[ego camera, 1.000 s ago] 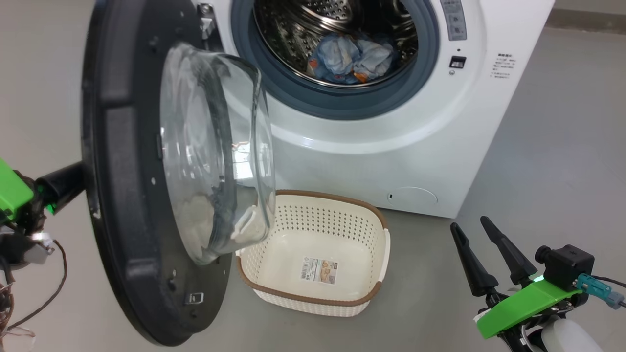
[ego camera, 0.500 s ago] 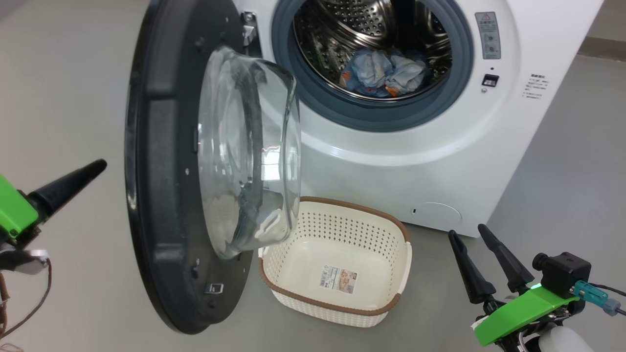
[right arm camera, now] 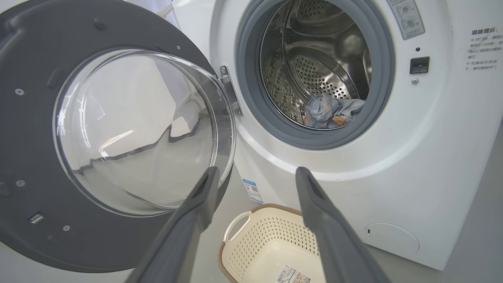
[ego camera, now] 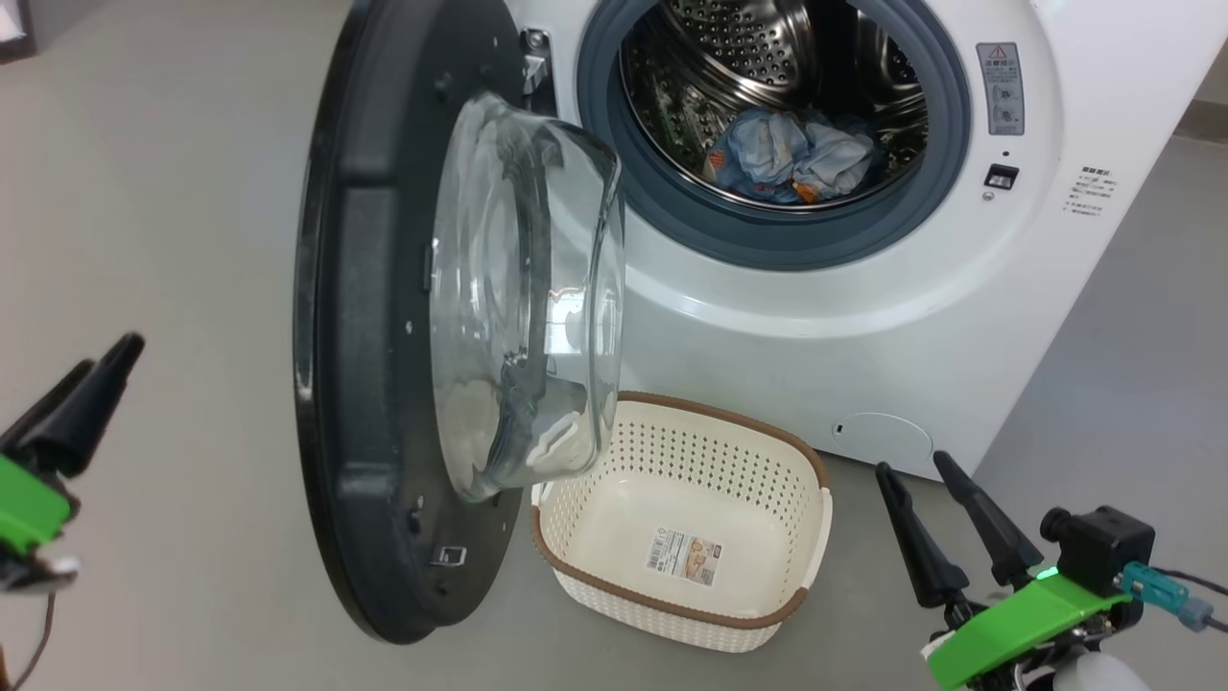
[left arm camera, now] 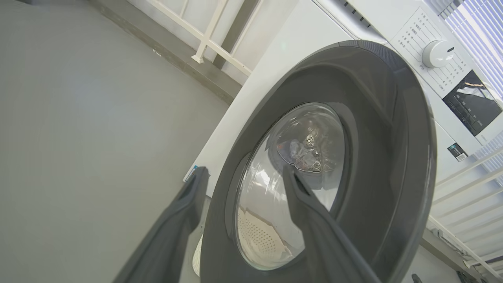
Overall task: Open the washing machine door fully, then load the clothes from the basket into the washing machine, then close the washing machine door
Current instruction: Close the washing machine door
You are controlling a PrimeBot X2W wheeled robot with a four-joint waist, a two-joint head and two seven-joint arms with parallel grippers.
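Left gripper (ego camera: 107, 353) spread and empty, washing machine door (ego camera: 355, 336) standing wide open

The left gripper sits low at the robot's left, its two dark fingers parted with nothing between them. It is clear of the washing machine door, with bare floor (ego camera: 192, 192) in between. In the left wrist view its fingers point at the door's glossy outer face. The right gripper (ego camera: 911, 463) is likewise spread wide and holds nothing. It hovers at the lower right, near the right end of the basket (ego camera: 662, 624) but apart from it, fingers aimed toward the machine.

The door hangs from its hinge (ego camera: 533, 58) on the left of the opening, wide open, its inner face turned toward the right. Its clear glass bowl (ego camera: 518, 288) bulges out and, as the head view sees it, overlaps the basket's far left corner. The basket stands on the floor just in front of the washing machine (ego camera: 863, 317), below the opening, showing its bare bottom and the label sticker (ego camera: 686, 555).

The clothes (ego camera: 796, 158), light blue with touches of orange, lie bunched at the bottom of the steel drum (ego camera: 767, 58), inside the grey gasket (ego camera: 672, 211). The round service flap (ego camera: 883, 440) sits low on the machine's front, just above the right gripper's fingertips in the head view
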